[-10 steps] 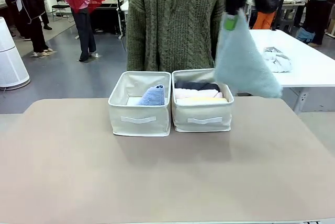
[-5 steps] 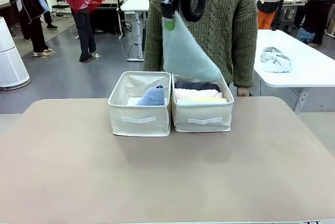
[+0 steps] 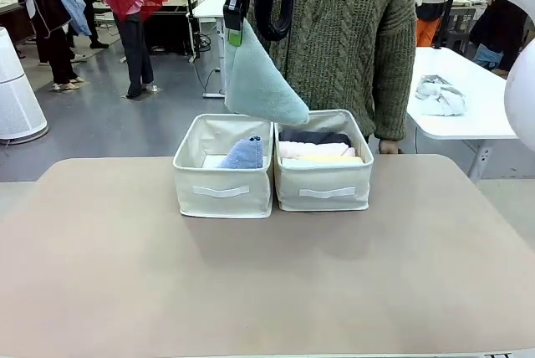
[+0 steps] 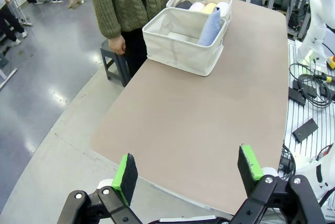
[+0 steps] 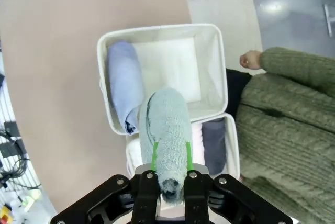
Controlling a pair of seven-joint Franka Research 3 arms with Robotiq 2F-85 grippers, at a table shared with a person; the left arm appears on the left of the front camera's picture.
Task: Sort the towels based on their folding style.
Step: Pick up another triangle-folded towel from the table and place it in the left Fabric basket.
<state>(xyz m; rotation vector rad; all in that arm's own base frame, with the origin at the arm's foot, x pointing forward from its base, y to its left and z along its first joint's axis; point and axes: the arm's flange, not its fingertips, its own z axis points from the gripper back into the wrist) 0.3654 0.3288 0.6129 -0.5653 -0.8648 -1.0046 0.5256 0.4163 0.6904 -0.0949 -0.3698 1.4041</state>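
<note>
Bright, even indoor light falls from overhead, so shadows are soft. On the table (image 3: 267, 274) a faint shadow lies just in front of the two fabric boxes (image 3: 272, 176). The glossy floor (image 4: 47, 93) beyond the left claw (image 4: 189, 174) carries white glare patches, and another bright spot shows on the floor (image 5: 272, 7) far past the right claw (image 5: 170, 185). Both wrist views bend straight lines towards their edges; the table's border curves there. Fingers nearest the lens look slightly soft, while the pale teal towel (image 5: 167, 130) stays fairly sharp. The front view is crisp throughout, without motion blur.
</note>
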